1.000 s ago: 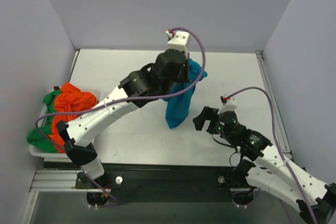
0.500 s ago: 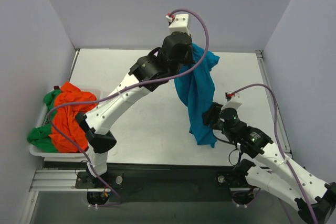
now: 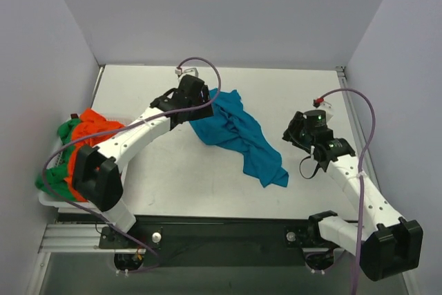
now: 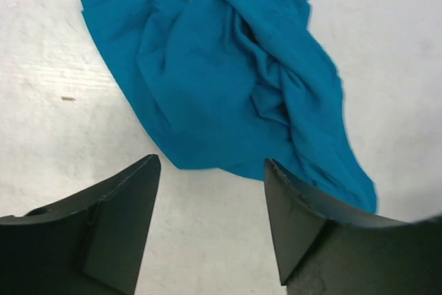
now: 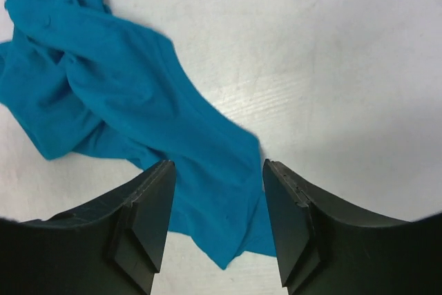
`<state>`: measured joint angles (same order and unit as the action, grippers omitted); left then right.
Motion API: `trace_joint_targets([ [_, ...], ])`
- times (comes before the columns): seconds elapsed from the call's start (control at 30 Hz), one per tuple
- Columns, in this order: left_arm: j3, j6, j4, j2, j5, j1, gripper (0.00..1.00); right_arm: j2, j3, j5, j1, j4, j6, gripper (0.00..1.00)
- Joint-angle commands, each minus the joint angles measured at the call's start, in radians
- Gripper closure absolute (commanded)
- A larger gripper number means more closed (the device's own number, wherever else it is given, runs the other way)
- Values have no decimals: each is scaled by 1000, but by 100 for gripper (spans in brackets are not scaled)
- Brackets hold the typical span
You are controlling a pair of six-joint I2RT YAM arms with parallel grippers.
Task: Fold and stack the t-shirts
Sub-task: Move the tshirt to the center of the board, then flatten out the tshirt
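Note:
A teal-blue t-shirt (image 3: 238, 135) lies crumpled in a long heap on the table's middle, free of both grippers. My left gripper (image 3: 204, 107) hangs open well above its far left end; in the left wrist view the cloth (image 4: 228, 81) lies beyond the gripper (image 4: 210, 164), whose jaws are spread with only bare table between them. My right gripper (image 3: 293, 133) stands open to the right of the shirt, apart from it; the right wrist view shows the shirt's end (image 5: 124, 94) below the empty gripper (image 5: 217, 164). An orange t-shirt (image 3: 93, 132) and a green one (image 3: 52, 179) are bunched at the left.
The orange and green shirts sit in a white basket (image 3: 48, 200) at the table's left edge. Grey walls close in the back and both sides. A purple cable loops over each arm.
The left gripper has opened and let go of the teal shirt, which dropped from hanging to lying on the table. The left arm swung down and left; the right arm drew back to the right.

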<state>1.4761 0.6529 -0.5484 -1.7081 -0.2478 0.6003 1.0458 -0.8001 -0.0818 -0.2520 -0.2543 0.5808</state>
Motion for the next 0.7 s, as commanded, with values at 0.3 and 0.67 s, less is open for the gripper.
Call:
trace_joint_targets([
  [0.3,-436,185,358,122,128,35,43,141,259,128,-122,208,97,42],
  [0.67,-332,159,358,-65,79,-151,43,174,300,94,-136,247,137,44],
])
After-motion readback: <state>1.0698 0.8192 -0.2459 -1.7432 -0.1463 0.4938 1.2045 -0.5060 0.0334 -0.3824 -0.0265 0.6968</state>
